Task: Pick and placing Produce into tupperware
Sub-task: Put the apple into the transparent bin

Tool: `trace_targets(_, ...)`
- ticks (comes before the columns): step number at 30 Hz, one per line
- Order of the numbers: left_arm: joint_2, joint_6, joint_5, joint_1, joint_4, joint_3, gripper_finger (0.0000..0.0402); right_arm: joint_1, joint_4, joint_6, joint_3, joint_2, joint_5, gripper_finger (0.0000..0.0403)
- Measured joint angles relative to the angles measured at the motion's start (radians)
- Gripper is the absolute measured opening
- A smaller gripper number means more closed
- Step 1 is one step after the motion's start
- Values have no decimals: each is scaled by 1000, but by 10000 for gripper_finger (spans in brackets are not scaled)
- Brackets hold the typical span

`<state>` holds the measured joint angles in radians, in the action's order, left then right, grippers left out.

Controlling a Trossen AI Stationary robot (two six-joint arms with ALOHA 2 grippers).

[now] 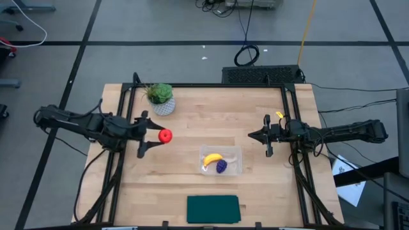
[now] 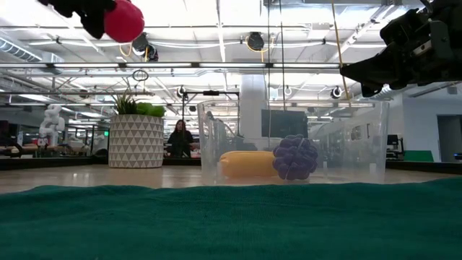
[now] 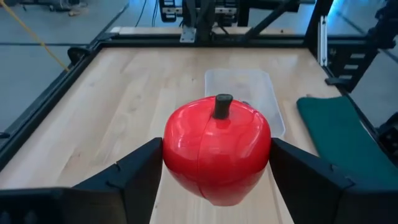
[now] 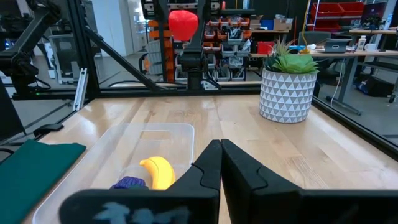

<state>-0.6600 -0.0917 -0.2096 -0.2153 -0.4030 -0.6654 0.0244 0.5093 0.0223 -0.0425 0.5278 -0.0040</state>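
A red round fruit point(image 1: 165, 135) with a dark stem hangs high over the table's left part, with my left gripper point(image 1: 157, 135) shut on it. The clear tupperware point(image 1: 234, 153) stands near the table's middle, right of the fruit. A yellow banana point(image 1: 212, 158) and a purple grape bunch point(image 1: 221, 166) lie inside it. My right gripper point(image 1: 252, 135) waits shut at the table's right side, level, with nothing in it. My left gripper pinches the red fruit between its two fingers point(image 3: 140, 171), one on each of its opposite round sides point(image 3: 177, 155). The fingers come at it from the table's left, slanting slightly down. The fruit is lifted clear of the table, stem point(image 3: 222, 106) up.
A green plant in a white patterned pot point(image 1: 162, 99) stands at the far left. A dark green mat point(image 1: 213, 209) lies at the near edge. Black frame rails run along both sides of the wooden table point(image 1: 211, 108).
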Motion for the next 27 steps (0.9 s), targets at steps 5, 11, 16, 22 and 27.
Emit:
trace_targets(5,0,4,0,0,117,69,275,0,-2,0,0,0,0,0)
trace_targets(11,0,18,15,0,246,149,275,0,-6,0,0,0,0,0)
trace_targets(16,0,31,17,0,314,201,275,0,-6,0,0,0,0,0)
trace_targets(22,0,40,17,0,361,234,275,0,-6,0,0,0,0,0)
trace_targets(27,0,45,17,0,386,235,275,0,-6,0,0,0,0,0)
